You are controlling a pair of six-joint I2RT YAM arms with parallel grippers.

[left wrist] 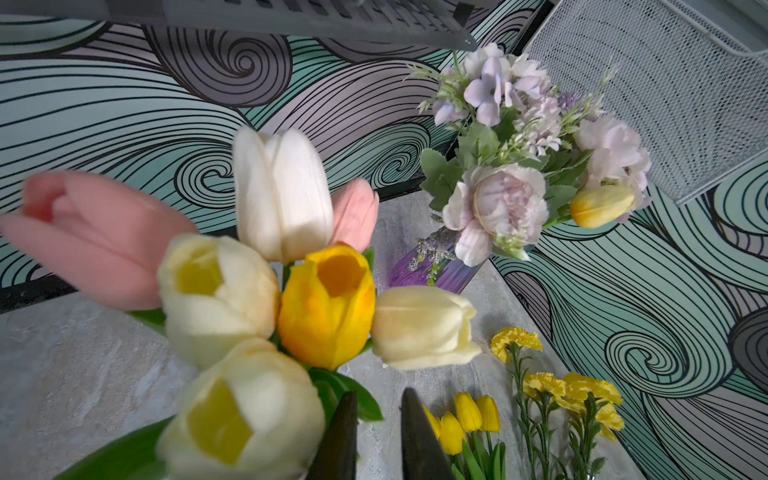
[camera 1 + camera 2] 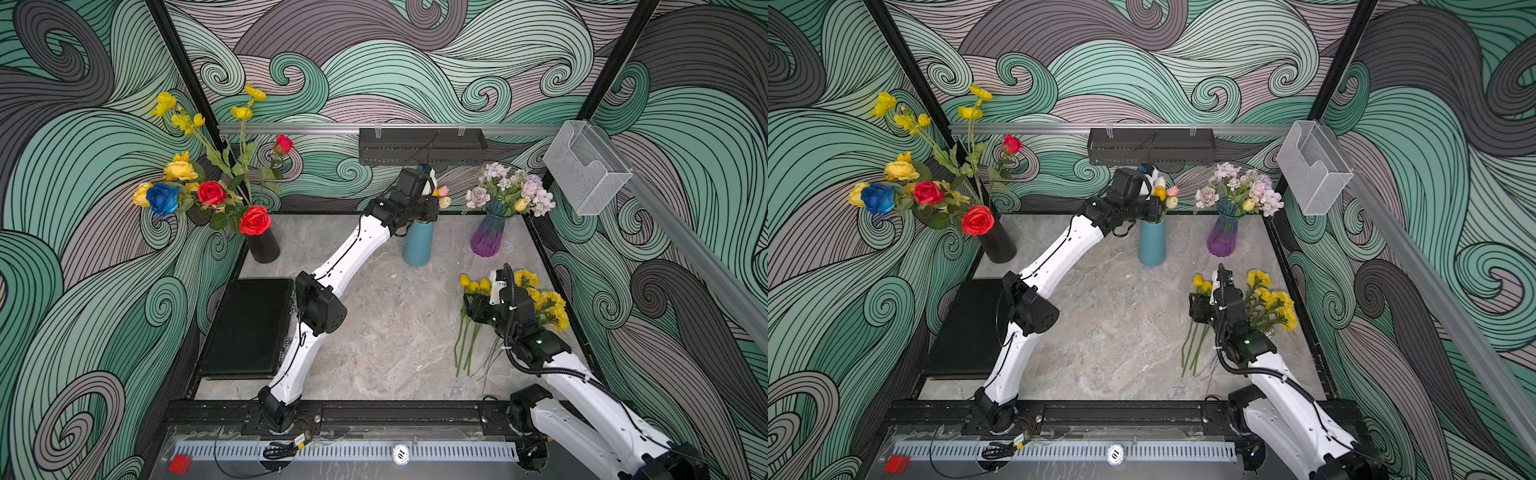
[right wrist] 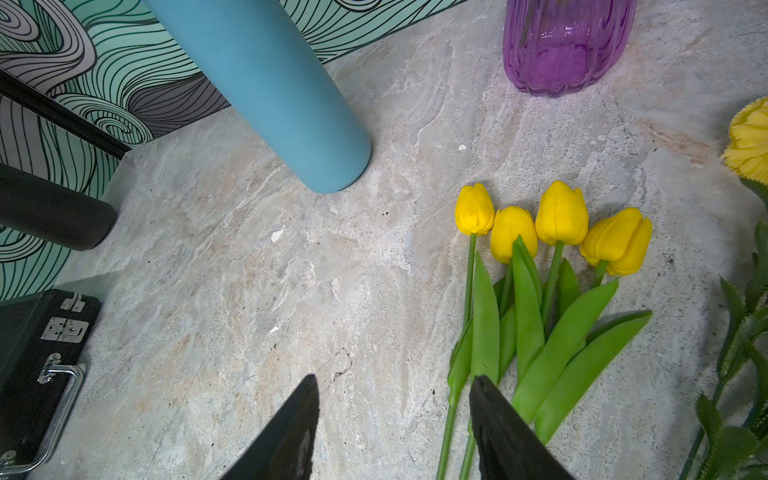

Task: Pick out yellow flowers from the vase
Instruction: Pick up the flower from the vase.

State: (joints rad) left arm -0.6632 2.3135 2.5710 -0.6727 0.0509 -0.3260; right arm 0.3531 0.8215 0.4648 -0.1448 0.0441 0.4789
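The middle of the marble worktop [image 2: 395, 332] is bare from the near edge up to the vases, so that is my open room. A closed black case [image 2: 249, 328] takes the left edge, and laid-out flowers take the right edge. Patterned walls stand close on three sides, and a black rack [image 2: 422, 147] hangs over the far edge, just above my left arm's wrist.

Three containers stand along the far edge. The black vase [image 2: 262, 245] in the far left corner holds red roses [image 2: 254, 219], a blue rose [image 2: 162, 198], yellow roses [image 2: 180, 169] and tall yellow sprays [image 2: 242, 112]. The blue vase [image 2: 417, 247] at mid-edge holds pink, white and cream tulips with one deep yellow tulip [image 1: 328, 303] in their middle. The purple glass vase [image 2: 488, 237] toward the far right corner holds a lilac bouquet [image 1: 505, 203] with a yellow tulip bud [image 1: 602, 205] tucked in.

Four picked yellow tulips [image 3: 557, 216] lie flat near the right edge, blooms toward the far edge. Yellow carnations [image 2: 555, 300] lie beside them, closer to that edge.

My left arm stretches diagonally from its base at the near edge to the blue vase. The left gripper [image 1: 380, 399] sits at the tulip heads, fingers a narrow gap apart with nothing between them. My right arm is folded low over the laid-out flowers. The right gripper [image 3: 392, 384] is spread and empty, one finger over the tulip leaves and the other over bare worktop.
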